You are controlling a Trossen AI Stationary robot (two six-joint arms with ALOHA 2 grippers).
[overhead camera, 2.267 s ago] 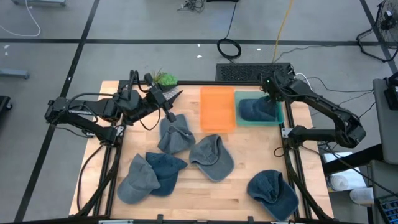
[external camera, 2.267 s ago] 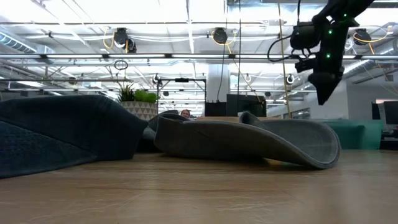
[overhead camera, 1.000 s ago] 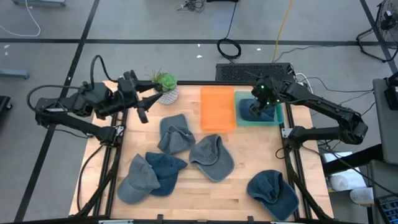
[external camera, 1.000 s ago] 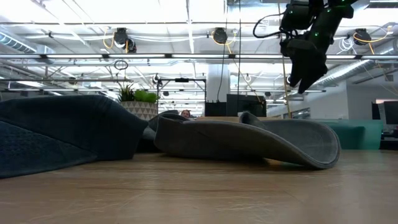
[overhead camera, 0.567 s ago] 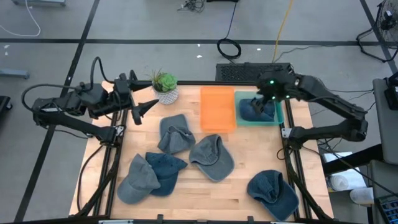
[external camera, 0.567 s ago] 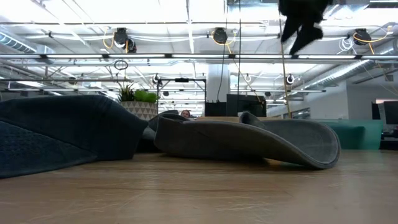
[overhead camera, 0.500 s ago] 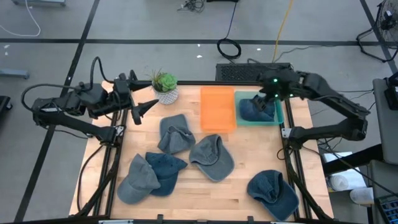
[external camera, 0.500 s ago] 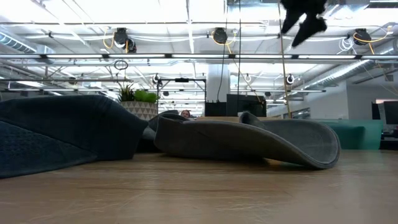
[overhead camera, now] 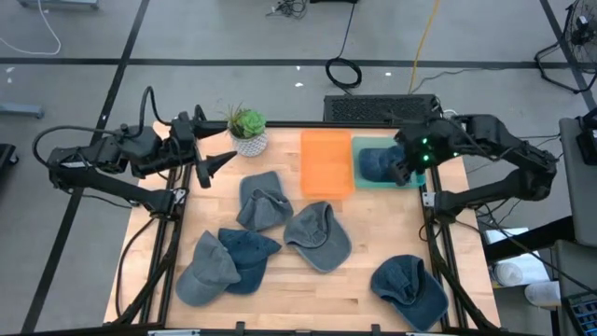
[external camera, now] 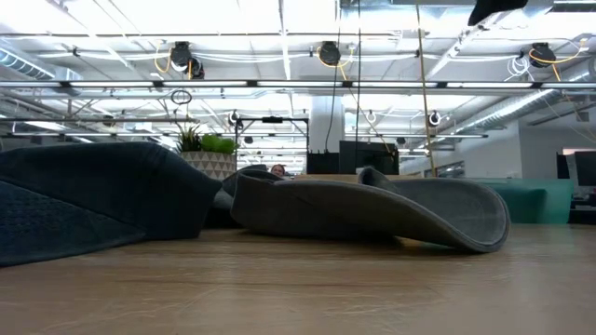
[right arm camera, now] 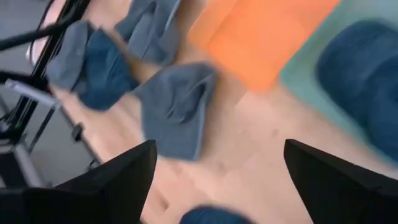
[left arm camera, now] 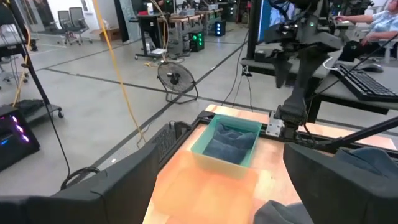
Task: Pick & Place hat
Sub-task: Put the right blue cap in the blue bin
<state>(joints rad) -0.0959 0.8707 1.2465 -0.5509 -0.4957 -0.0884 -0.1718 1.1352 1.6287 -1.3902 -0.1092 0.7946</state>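
A dark blue hat (overhead camera: pixel 378 161) lies in the teal bin (overhead camera: pixel 418 177) at the far right, also in the left wrist view (left arm camera: pixel 225 144). Beside it stands an orange bin (overhead camera: pixel 326 161). Several more hats lie on the table: a grey-blue one (overhead camera: pixel 261 198), a grey one (overhead camera: pixel 317 233), a dark blue one (overhead camera: pixel 410 289) and a pair at the near left (overhead camera: pixel 224 261). My right gripper (overhead camera: pixel 399 173) hangs open high over the teal bin's near edge, with nothing between its fingers (right arm camera: pixel 118 180). My left gripper (overhead camera: pixel 210 166) stands open near the plant, above the table's far left.
A potted plant (overhead camera: pixel 247 126) stands at the far left, next to my left gripper. In the low view a grey hat (external camera: pixel 372 209) and a dark hat (external camera: pixel 93 195) fill the foreground. Bare wood shows at the near middle (overhead camera: pixel 326 299).
My right gripper has risen from just over the hat in the teal bin and swung toward the bin's near edge, nearly leaving the low view at its top. The hat stays in the bin. My left gripper has drawn back a little toward the left edge and levelled out.
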